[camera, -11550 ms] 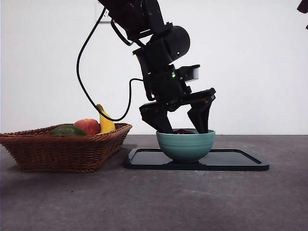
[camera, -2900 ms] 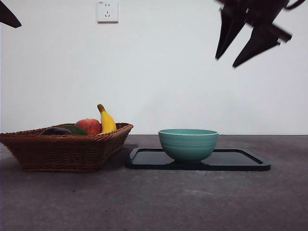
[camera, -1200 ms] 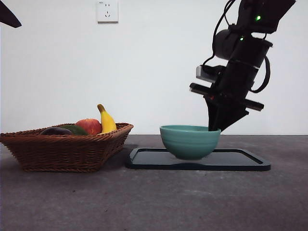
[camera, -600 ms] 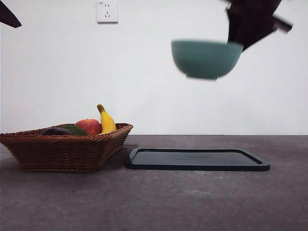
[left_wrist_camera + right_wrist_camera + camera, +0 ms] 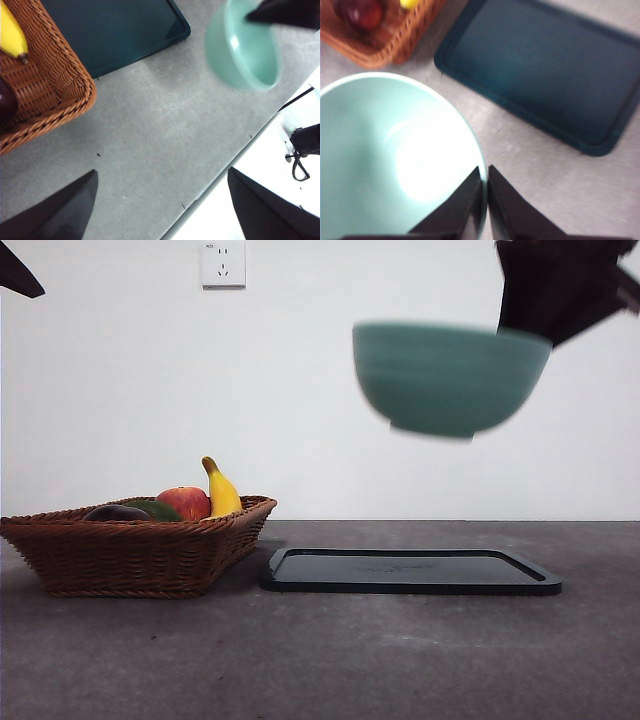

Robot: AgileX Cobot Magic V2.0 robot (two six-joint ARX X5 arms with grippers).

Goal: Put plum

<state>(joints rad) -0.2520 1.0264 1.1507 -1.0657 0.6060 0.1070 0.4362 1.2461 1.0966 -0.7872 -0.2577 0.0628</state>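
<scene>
The plum (image 5: 115, 512) lies dark and glossy at the left of the wicker basket (image 5: 130, 555), beside a green fruit. It also shows at the edge of the left wrist view (image 5: 6, 102). My right gripper (image 5: 560, 300) is shut on the rim of the empty teal bowl (image 5: 445, 375) and holds it in the air over the bare table in front of the black tray (image 5: 410, 570). The right wrist view shows the jaws (image 5: 484, 172) pinching the rim of the bowl (image 5: 385, 160). My left gripper (image 5: 161, 175) is open and empty, high over the table's front.
The basket also holds a red apple (image 5: 184, 502), a banana (image 5: 221, 492) and a green fruit (image 5: 155, 510). The left arm shows only as a black tip (image 5: 15, 275) at the top left corner. A wall socket (image 5: 223, 262) is behind.
The plum, in the bowl 9.4 s ago, now lies in the basket. The right gripper came down, gripped the bowl's rim and lifted it off the tray; it now looms larger.
</scene>
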